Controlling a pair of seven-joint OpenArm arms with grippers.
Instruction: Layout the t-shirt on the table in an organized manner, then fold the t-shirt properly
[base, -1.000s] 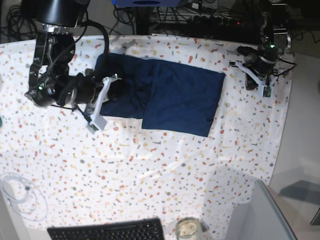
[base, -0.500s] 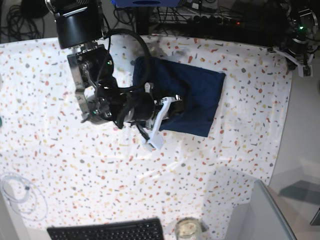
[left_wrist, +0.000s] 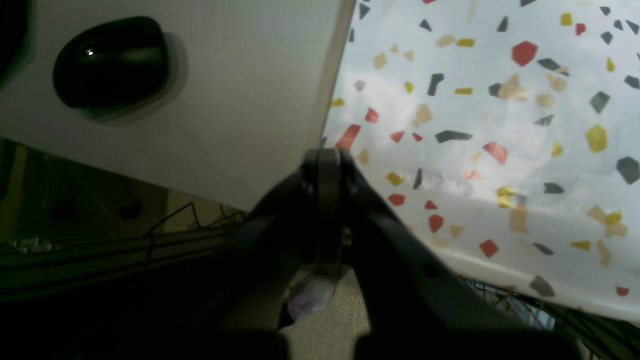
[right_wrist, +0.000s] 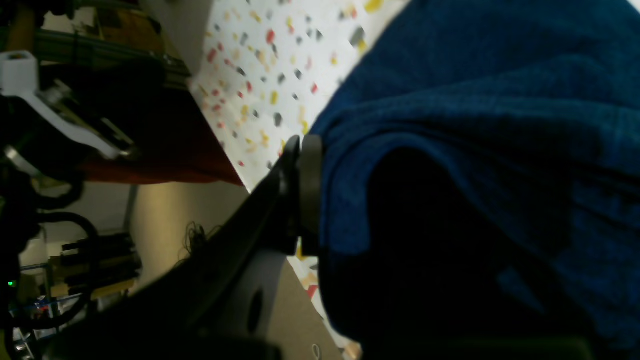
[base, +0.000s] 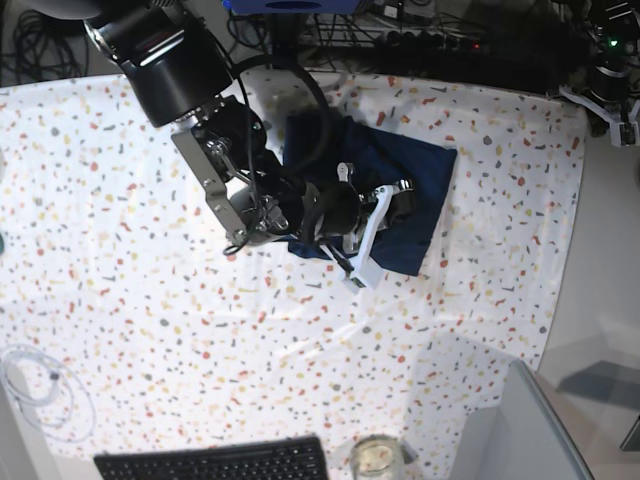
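The dark navy t-shirt (base: 428, 172) lies folded into a narrow stack at the back right of the speckled table (base: 150, 300). My right gripper (base: 395, 192) is over the shirt's right half, shut on a fold of the shirt. In the right wrist view the shut gripper (right_wrist: 299, 150) has navy t-shirt fabric (right_wrist: 475, 100) draped against it, above the table cloth (right_wrist: 260, 75). My left gripper (base: 618, 112) is off the table's far right corner. In the left wrist view the left gripper (left_wrist: 324, 160) is shut and empty beside the cloth's edge (left_wrist: 500, 125).
A black keyboard (base: 215, 462) and a glass jar (base: 375, 458) sit at the front edge. A white cable coil (base: 40, 390) lies front left. A grey panel (base: 520, 430) stands front right. A black rounded object (left_wrist: 110, 62) sits on a white surface beyond the table.
My right arm has swept right across the shirt, carrying its left part over onto the right half. The left arm has drawn back to the far right corner.
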